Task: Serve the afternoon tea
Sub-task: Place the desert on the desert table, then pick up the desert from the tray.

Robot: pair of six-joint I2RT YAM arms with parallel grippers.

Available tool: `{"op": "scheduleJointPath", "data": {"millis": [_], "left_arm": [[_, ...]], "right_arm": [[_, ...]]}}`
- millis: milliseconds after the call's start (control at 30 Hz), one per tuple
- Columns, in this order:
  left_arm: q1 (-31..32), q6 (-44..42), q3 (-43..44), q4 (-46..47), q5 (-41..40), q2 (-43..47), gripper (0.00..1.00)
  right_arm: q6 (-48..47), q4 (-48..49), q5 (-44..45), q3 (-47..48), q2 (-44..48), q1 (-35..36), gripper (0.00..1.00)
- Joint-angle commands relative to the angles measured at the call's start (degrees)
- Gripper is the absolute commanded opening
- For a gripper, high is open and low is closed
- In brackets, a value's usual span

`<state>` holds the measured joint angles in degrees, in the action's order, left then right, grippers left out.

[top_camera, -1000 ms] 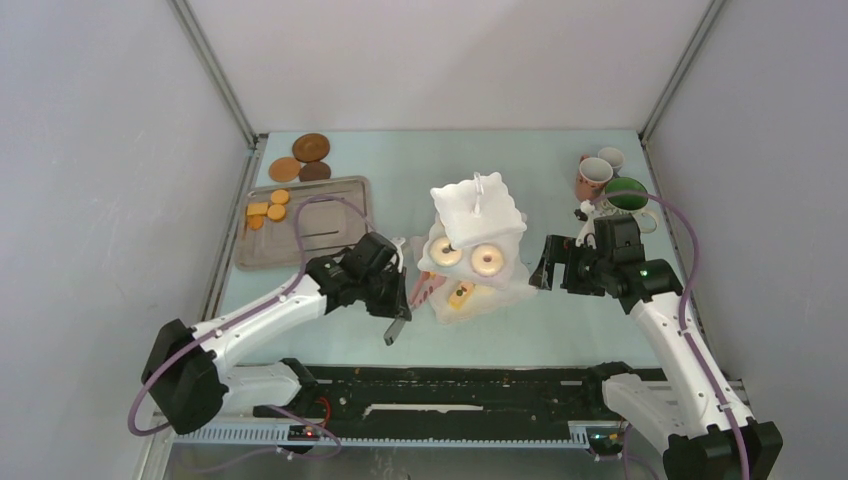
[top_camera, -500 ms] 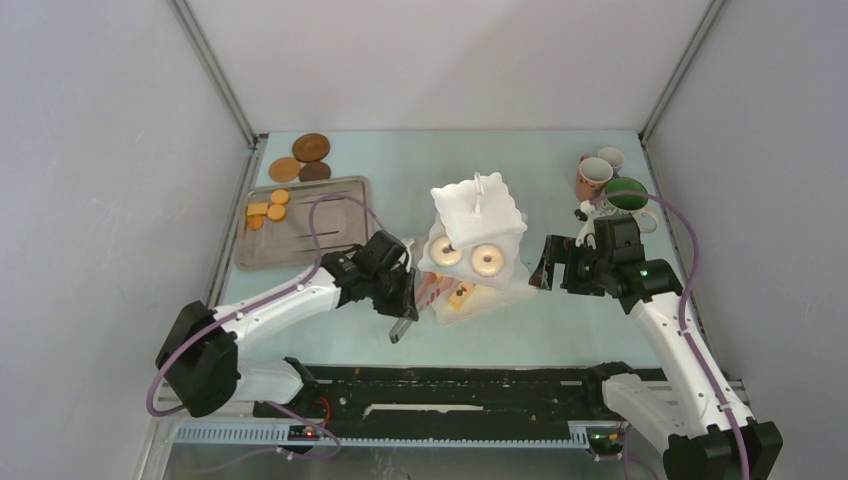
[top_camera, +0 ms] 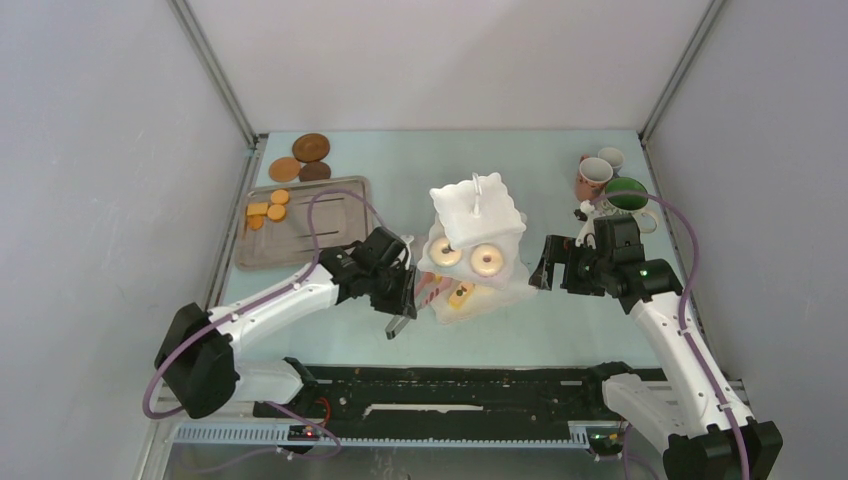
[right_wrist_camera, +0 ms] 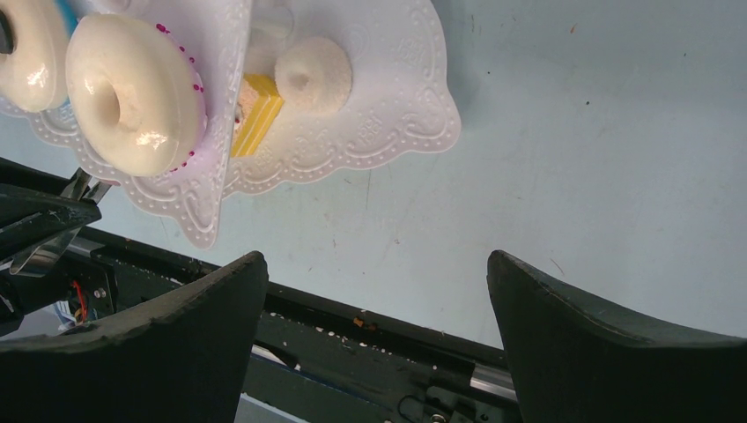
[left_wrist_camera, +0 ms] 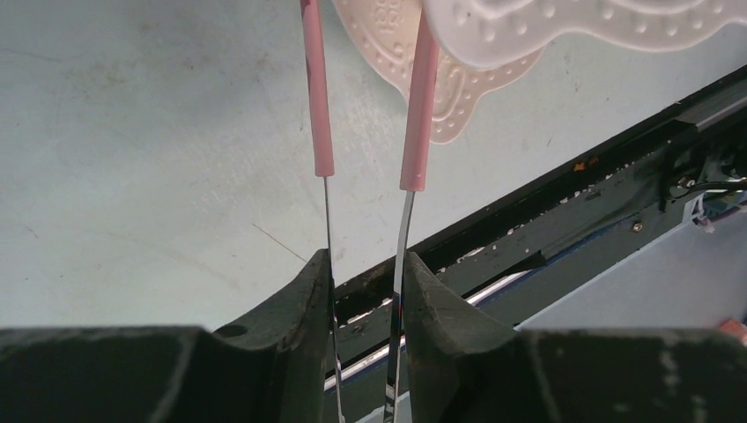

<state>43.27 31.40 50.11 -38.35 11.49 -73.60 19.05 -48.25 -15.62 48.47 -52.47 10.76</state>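
The white three-tier stand [top_camera: 475,212] is mid-table with two donuts [top_camera: 487,260] on its middle tier and a yellow cake [top_camera: 462,296] on the bottom one. My left gripper [top_camera: 400,303] is at its left side, partly open around the pink tongs [left_wrist_camera: 414,115]. The tongs' two arms are spread, each against a finger, with nothing between their tips beside the stand's edge [left_wrist_camera: 546,26]. My right gripper [top_camera: 545,266] hangs open at the right of the stand, empty. In the right wrist view a donut [right_wrist_camera: 132,92] and the yellow cake [right_wrist_camera: 257,115] show.
A grey tray [top_camera: 310,240] at the back left carries orange biscuits [top_camera: 268,208]. Three brown coasters [top_camera: 311,147] lie behind it. The pink mug [top_camera: 592,177], small pale mug [top_camera: 611,158] and green-inside mug [top_camera: 627,195] stand at the back right, behind my right arm.
My left arm has shifted a little toward the stand. Its jaws have eased apart and the tongs' arms have sprung wider. The right arm is still.
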Motion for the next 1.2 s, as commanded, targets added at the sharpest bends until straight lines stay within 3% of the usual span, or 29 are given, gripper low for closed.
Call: {"op": "scheduleJointPath", "data": {"millis": [0, 700, 967, 1167], "left_arm": [[0.21, -1.97, 2.58, -1.21, -1.48, 1.92, 0.35], [-0.76, -2.80, 2.65, -9.97, -5.98, 9.16, 0.38], [-14.92, -1.77, 3.96, -20.87, -6.56, 16.93, 0.38], [-29.80, -4.69, 11.27, -28.11, -12.76, 12.93, 0.38]], "right_arm": [[-0.14, 1.29, 0.41, -0.31, -0.09, 0.34, 0.97], [-0.23, 1.22, 0.49, -0.30, 0.36, 0.57, 0.97], [-0.15, 1.38, 0.80, -0.30, 0.71, 0.51, 0.97], [-0.01, 1.34, 0.94, -0.30, 0.63, 0.56, 0.97]]}}
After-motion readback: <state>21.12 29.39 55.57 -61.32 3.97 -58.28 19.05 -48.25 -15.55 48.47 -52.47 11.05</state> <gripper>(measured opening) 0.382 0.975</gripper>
